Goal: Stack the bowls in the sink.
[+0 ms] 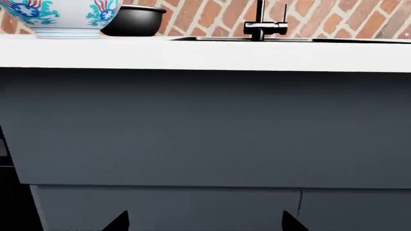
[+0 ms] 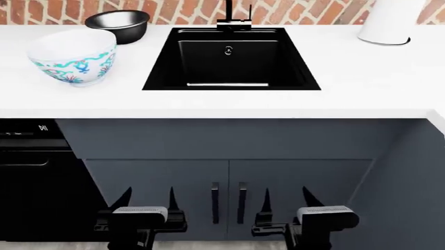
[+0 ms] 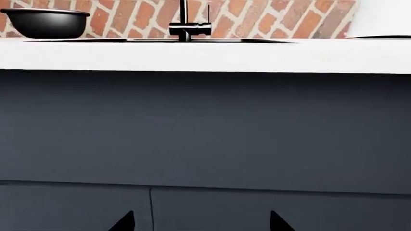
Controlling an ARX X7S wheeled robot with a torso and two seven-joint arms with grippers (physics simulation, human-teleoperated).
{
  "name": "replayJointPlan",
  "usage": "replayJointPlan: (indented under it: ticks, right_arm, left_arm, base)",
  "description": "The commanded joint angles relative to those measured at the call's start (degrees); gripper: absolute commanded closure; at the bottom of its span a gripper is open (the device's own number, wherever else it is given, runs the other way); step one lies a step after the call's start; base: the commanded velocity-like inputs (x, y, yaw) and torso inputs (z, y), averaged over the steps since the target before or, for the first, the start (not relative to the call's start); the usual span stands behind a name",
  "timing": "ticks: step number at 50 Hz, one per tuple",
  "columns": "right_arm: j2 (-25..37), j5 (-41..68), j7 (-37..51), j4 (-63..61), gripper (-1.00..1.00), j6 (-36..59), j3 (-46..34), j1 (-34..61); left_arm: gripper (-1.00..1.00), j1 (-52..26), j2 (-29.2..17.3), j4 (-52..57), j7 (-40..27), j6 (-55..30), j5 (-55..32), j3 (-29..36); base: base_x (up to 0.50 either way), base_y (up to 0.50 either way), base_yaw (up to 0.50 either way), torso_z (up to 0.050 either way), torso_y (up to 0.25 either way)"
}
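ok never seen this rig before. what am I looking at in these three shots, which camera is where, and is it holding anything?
It is a simulated wheeled robot with two arms, each ending in a claw. The head view looks down from the robot's head over a white counter. The other two come from cameras near each claw, low down, facing the grey cabinet front.

On the counter: a black sink with a black faucet, a patterned white bowl and a smaller black bowl to the sink's left, and a tall white container at the far right.

The left claw and right claw hang below counter level in front of the cabinet doors, both open and empty. Neither bowl is in the sink yet.
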Motion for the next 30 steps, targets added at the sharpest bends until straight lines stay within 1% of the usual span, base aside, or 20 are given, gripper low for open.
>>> replayJointPlan:
  ticks: [1,30]
  right_arm:
    - [1.0,0.8,0.7,0.0,-1.00,-0.2,-1.5,0.1]
    - [2.7,2.7,2.2,0.4,-1.00,-0.4,-3.8,0.5]
  left_arm:
    - [-1.00,-0.2,-1.0,-0.3,-1.1,0.0,-1.3,1.0]
    - [-1.00,-0.6,-2.8,-1.2,-3.1,1.1,-3.1,3.0]
  base:
    - [0.00,0.50,0.00,0.000,0.000]
    - [0.00,0.50,0.00,0.000,0.000]
